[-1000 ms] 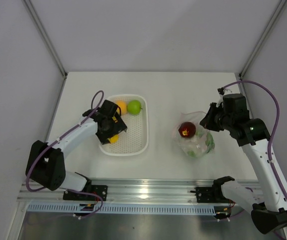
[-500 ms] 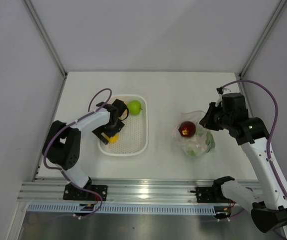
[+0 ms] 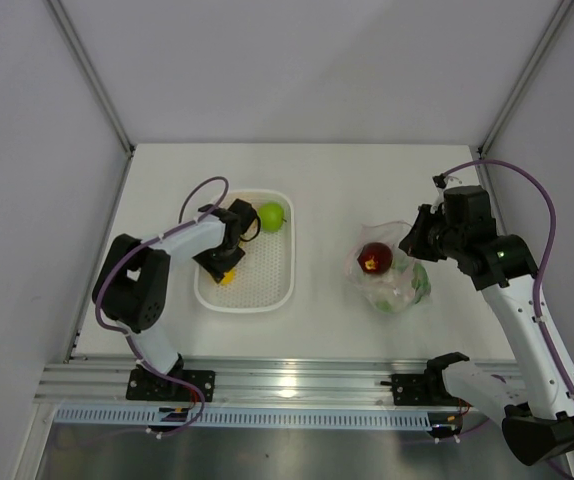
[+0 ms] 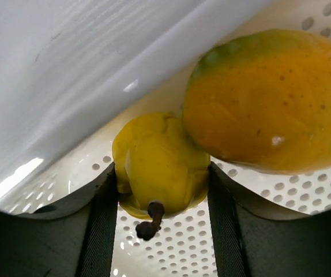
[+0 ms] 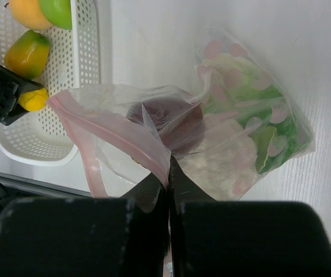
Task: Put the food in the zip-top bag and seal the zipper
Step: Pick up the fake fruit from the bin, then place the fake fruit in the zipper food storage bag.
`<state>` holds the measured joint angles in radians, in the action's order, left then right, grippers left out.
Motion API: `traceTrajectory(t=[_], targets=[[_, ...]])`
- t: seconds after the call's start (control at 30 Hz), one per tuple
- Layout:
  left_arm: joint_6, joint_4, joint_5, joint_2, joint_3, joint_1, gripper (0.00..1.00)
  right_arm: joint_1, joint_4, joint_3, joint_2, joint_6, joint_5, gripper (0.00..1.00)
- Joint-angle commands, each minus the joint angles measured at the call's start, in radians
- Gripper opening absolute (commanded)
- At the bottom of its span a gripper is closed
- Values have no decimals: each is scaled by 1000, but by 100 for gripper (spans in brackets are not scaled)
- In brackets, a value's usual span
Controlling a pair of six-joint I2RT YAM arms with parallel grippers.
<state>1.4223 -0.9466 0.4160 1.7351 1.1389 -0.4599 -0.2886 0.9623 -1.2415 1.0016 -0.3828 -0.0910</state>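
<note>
My left gripper point(image 4: 162, 176) is down in the white perforated basket point(image 3: 289, 290), shut on a small yellow fruit point(image 4: 160, 161) with a brown stem; both fingers point(image 4: 99, 231) press its sides. An orange-green fruit point(image 4: 269, 104) lies right beside it. A lime-green fruit point(image 3: 270, 215) sits at the basket's far end. My right gripper point(image 5: 169, 167) is shut on the pink zipper point(image 5: 113, 130) edge of the zip-top bag point(image 5: 234, 133), holding its mouth up. Inside the bag lie a dark red apple point(image 5: 165, 118) and green-white lettuce point(image 5: 269, 133).
The basket stands left of centre, the bag point(image 3: 392, 285) right of centre, with bare white table between them. The basket's left wall rises close to the left gripper point(image 3: 225, 266). Grey walls close in the table on three sides.
The left gripper went down and its jaws closed in on the yellow fruit. The right arm and the bag have not moved.
</note>
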Motion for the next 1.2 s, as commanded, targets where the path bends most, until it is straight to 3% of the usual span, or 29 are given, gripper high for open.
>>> traceTrajectory(t=[0.0,0.13,0.27,0.4,0.5,0.53,0.57,0.63,0.83,0.9,1.17], targets=[[-32,48,4,-49,-16,-31,19,0,-19,-18,0,13,19,0],[-60,43,-12,-117,5,-81,1,-1,-11,-35,18,13,28,0],[-89,-17,-11,-230,63,-167,1,0,1,-61,48,5,28,0],[-224,20,-38,-359,148,-293,1,-4,15,-84,52,7,33,0],[-400,245,-181,-469,111,-313,1,-3,41,-104,49,12,53,0],[-431,326,-306,-520,87,-313,1,-3,44,-108,51,12,51,0],[-477,502,-380,-538,32,-313,1,-3,56,-122,54,16,30,0],[-497,601,-548,-540,39,-316,1,-9,78,-142,77,15,17,0],[-542,820,-803,-387,124,-370,1,-23,84,-174,72,-7,-22,0],[-546,902,-815,-359,130,-408,1,-35,98,-200,92,-8,-44,0],[-608,921,-795,-284,173,-503,1,-58,89,-217,89,-44,-47,0]])
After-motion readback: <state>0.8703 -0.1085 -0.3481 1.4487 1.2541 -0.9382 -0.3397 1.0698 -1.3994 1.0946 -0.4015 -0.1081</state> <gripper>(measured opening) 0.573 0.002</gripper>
